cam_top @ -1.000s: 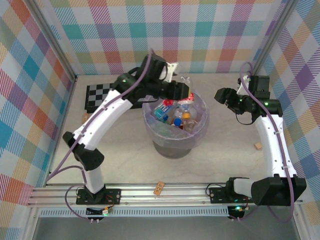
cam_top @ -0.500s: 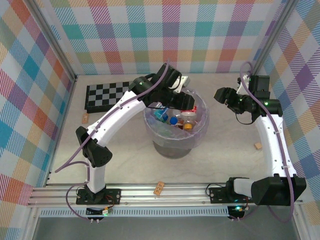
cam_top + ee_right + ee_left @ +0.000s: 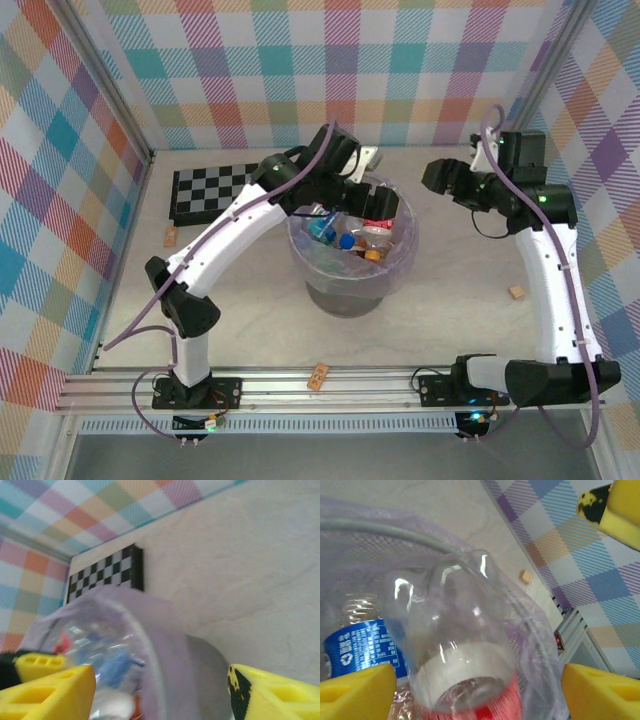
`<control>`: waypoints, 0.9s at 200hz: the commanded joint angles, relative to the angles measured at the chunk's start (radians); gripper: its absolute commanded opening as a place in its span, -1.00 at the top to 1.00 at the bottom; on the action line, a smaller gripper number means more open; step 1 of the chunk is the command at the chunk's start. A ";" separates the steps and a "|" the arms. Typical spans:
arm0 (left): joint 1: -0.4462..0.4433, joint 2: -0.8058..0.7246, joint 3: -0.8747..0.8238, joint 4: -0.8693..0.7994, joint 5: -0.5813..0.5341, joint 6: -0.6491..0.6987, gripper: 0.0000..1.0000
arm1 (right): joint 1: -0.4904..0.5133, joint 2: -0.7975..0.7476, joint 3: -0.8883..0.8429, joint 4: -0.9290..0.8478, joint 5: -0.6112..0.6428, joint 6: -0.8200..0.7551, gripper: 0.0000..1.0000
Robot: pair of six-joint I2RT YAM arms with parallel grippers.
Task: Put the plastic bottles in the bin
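Left tool (image 3: 479,675) over far side of bin (image 3: 345,298), jaws spread wide, gripping nothing. Clear bottle (image 3: 465,630) with red label sitting between the fingers, gap showing on its right side, base toward camera. Released by the look of it, dropping or just landed inside the liner beside blue-label bottle (image 3: 360,645). Other bottles (image 3: 345,238) piled in bin at mid-surface. Right tool (image 3: 161,682) hovering right of bin, jaws well apart, empty, aimed at the rim.

Handling, as judged: empty thin plastic, so very light, slick, dents under a hard squeeze, rolls when lying down. Best taken across the mid-body at the label, or at the stiffer neck under the cap. Gentle closure enough. Not fragile, fine to drop.

Versus a second ago: left jaws then shut on the clear bottle near bin's back rim. Now further in over the opening and let go. Right arm shifted slightly toward back wall, jaws about the same. Cork (image 3: 517,291) on surface (image 3: 460,330) unmoved.
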 commanded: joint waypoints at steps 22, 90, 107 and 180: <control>0.023 -0.152 0.024 -0.001 -0.104 0.001 -0.74 | 0.198 0.072 0.151 -0.115 0.069 -0.062 -0.33; 0.249 -0.427 -0.397 0.093 -0.297 -0.073 -0.36 | 0.357 0.208 0.197 -0.186 0.181 -0.081 -0.24; 0.286 -0.455 -0.497 0.144 -0.278 -0.095 -0.36 | 0.372 0.241 0.193 -0.192 0.198 -0.085 -0.24; 0.294 -0.458 -0.682 0.270 -0.176 -0.175 -0.25 | 0.377 0.249 0.179 -0.171 0.201 -0.078 -0.21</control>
